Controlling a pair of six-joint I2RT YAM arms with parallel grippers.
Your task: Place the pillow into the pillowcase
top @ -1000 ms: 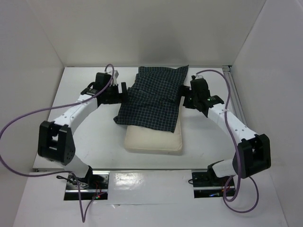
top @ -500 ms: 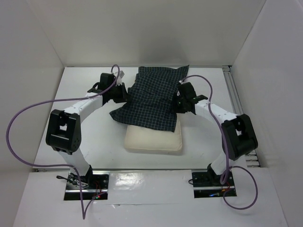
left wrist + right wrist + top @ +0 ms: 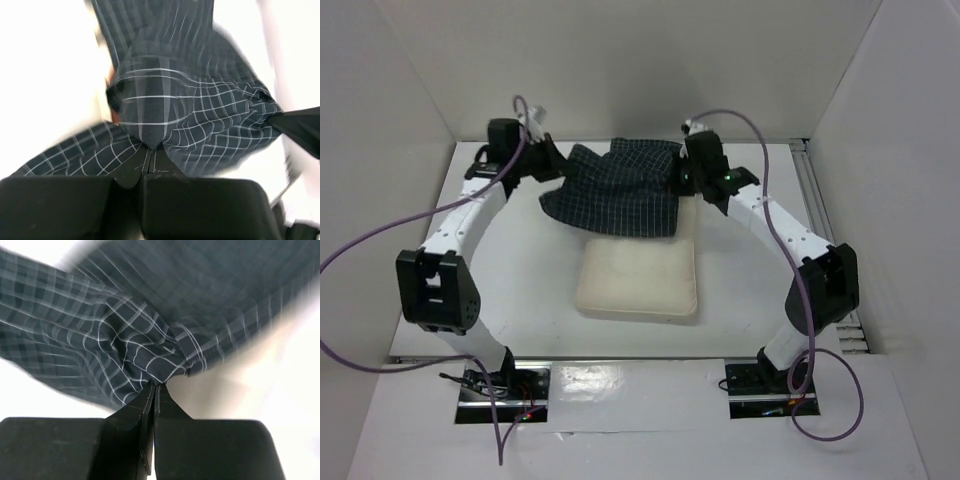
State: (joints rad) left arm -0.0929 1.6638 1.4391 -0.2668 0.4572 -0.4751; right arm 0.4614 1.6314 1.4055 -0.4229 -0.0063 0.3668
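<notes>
The dark checked pillowcase (image 3: 618, 190) hangs bunched between both grippers, lifted off the table toward the back. My left gripper (image 3: 548, 166) is shut on its left edge, and in the left wrist view the pillowcase (image 3: 190, 110) sits pinched at the left gripper (image 3: 151, 148). My right gripper (image 3: 682, 178) is shut on the right edge; the cloth (image 3: 130, 335) is pinched at the right gripper (image 3: 156, 385). The cream pillow (image 3: 638, 280) lies flat on the table, its far edge under the hanging pillowcase.
White walls (image 3: 640, 60) enclose the table on three sides. A metal rail (image 3: 817, 210) runs along the right edge. Purple cables (image 3: 350, 290) loop from both arms. The arm bases (image 3: 500, 385) stand at the near edge.
Both grippers have shut on the pillowcase's side edges and raised it back and up. The cloth has bunched narrower and slid off most of the pillow, which now shows more.
</notes>
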